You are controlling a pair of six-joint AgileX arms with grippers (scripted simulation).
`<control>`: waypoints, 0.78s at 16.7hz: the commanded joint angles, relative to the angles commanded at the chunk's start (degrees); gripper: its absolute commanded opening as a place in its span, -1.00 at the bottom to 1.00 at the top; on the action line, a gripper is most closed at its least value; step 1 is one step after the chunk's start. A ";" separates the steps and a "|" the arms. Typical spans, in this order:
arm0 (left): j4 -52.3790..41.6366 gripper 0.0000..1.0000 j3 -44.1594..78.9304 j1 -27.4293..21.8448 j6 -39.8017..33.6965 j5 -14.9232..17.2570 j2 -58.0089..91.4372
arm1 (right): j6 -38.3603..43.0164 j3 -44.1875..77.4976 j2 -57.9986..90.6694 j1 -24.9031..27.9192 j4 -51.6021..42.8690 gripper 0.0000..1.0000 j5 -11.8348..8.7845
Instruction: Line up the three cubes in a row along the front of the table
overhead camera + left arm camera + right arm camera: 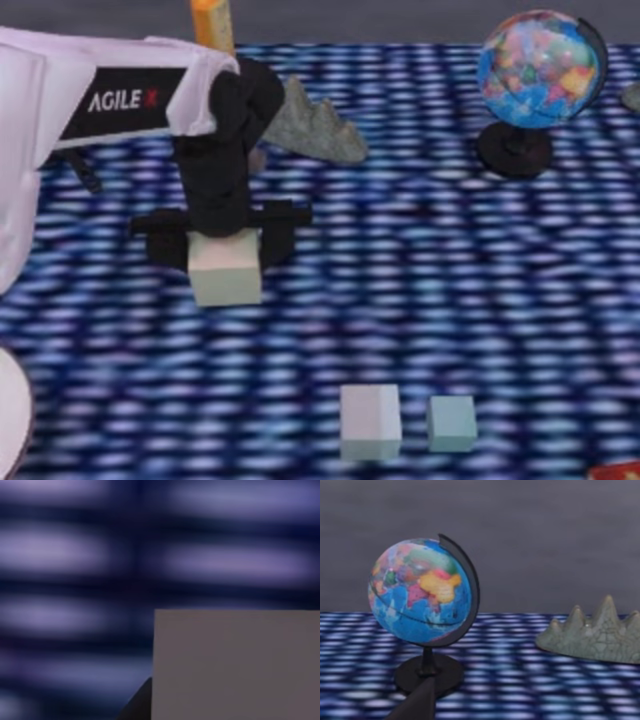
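The large cube (226,272) sits left of the table's (450,260) centre, with the left gripper (222,238) directly above it, its fingers on either side of the cube. The left wrist view shows one flat face of that cube (235,665) close up. The medium cube (370,422) and small cube (452,423) stand just beside each other near the front edge. A jagged rock (315,125) and a globe (540,70) stand at the back
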 joint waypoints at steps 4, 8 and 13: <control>0.00 -1.00 0.00 0.00 0.00 0.00 0.00 | 0.00 0.00 0.00 0.00 0.00 1.00 0.00; -0.39 -1.00 0.25 0.09 0.17 -0.15 -0.44 | 0.00 0.00 0.00 0.00 0.00 1.00 0.00; -9.36 -1.00 5.88 0.80 -0.04 -0.27 -3.13 | 0.00 0.00 0.00 0.00 0.00 1.00 0.00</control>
